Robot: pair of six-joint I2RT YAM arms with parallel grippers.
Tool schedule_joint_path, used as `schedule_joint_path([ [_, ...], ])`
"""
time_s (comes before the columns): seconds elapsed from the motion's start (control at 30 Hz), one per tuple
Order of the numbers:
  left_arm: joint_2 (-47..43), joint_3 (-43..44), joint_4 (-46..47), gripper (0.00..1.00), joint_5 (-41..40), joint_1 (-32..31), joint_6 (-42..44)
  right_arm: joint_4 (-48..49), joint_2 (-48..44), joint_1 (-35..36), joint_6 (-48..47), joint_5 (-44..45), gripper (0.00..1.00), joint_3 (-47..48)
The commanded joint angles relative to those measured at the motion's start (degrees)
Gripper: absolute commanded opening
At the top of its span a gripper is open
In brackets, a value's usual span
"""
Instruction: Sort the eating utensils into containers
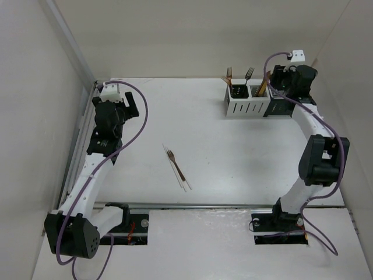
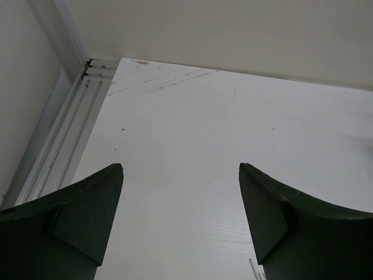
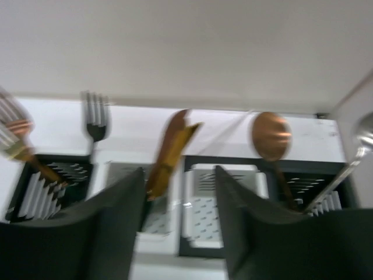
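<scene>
The row of joined slotted containers (image 1: 249, 106) stands at the back right, white boxes on the left and a black one partly under my right arm. Forks (image 1: 229, 74) and gold knives (image 1: 261, 87) stand in them. My right gripper (image 1: 276, 81) hovers over the row, open and empty. In the right wrist view the right gripper (image 3: 179, 170) frames a box (image 3: 218, 210), with copper and gold knives (image 3: 169, 153) at its left finger, a copper spoon (image 3: 271, 135) and a dark fork (image 3: 95, 115). A copper fork with a dark brown handle (image 1: 176, 167) lies mid-table. My left gripper (image 1: 129, 105) (image 2: 180, 169) is open and empty over bare table.
An aluminium rail (image 2: 64, 140) runs along the table's left edge by the white side wall. A back wall rises just behind the containers. A silver spoon (image 3: 362, 140) leans out of the rightmost box.
</scene>
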Motion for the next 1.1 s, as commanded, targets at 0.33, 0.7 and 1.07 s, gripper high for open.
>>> schedule_joint_path([
  [0.33, -6.73, -2.09, 1.64, 0.77, -0.4, 0.25, -4.08, -31.04, -0.4, 45.32, 3.31, 4.44, 0.55, 0.1],
  [0.7, -13.51, -6.93, -1.61, 0.77, 0.13, 0.25, -6.37, -36.22, 9.02, 62.74, 7.72, 6.88, 0.27, -1.56],
  [1.07, -17.21, -9.39, -2.67, 0.77, 0.13, 0.25, -7.43, -37.36, 14.38, 67.76, 9.39, 11.96, 0.39, 2.55],
])
